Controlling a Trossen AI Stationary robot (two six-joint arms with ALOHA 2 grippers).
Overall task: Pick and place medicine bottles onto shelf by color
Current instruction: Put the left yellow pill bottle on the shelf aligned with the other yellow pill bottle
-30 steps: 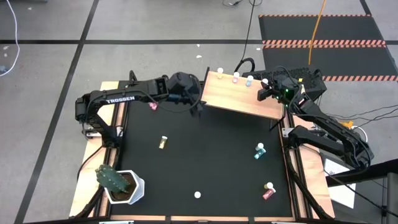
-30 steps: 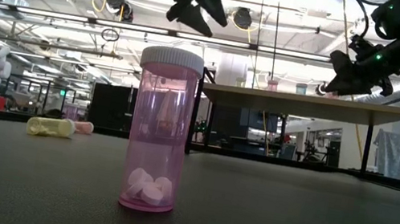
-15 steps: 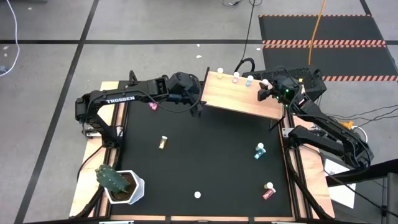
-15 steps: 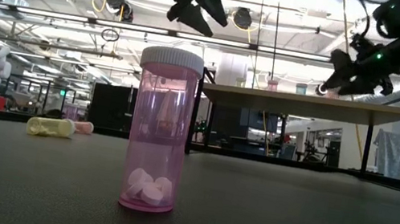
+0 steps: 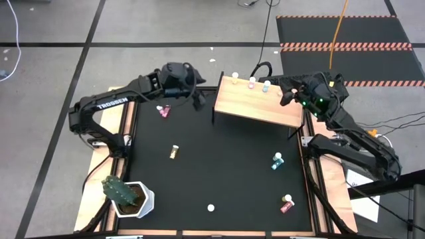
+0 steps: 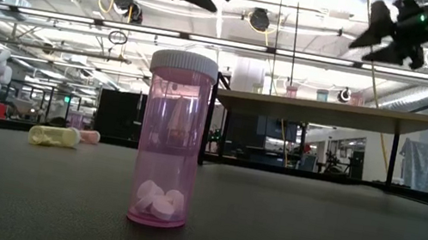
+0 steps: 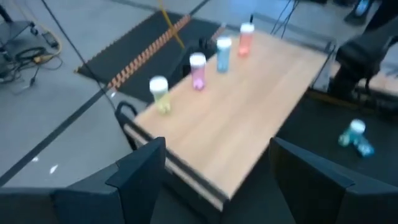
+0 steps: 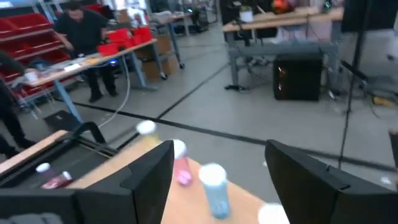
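Observation:
The wooden shelf point(image 5: 257, 104) stands at the table's far side. On its far edge stand yellow point(image 7: 159, 93), pink point(image 7: 198, 70), blue point(image 7: 223, 53) and red point(image 7: 245, 36) white-capped bottles, each on its base. My left gripper point(image 5: 197, 99) hangs open in the air off the shelf's left end. High over the shelf's far right corner, my right gripper point(image 5: 286, 93) is open and holds nothing. On the tabletop a pink bottle point(image 5: 163, 111), a yellow one point(image 5: 174, 152), a teal one point(image 5: 277, 160) and a red one point(image 5: 286, 203) lie on their sides.
A pink bottle point(image 6: 171, 139) with pills stands upright near the table's front edge. The cactus in its white pot point(image 5: 126, 196) sits at the near left corner. Bare black tabletop point(image 5: 226, 166) lies between the shelf and the near edge. A person stands at benches beyond the table.
Both grippers have risen. My left gripper has drawn back from the shelf's left end toward the table's far left. My right gripper has lifted away from the bottles at the shelf's far right corner and tipped closer to level. The bottles have kept their places.

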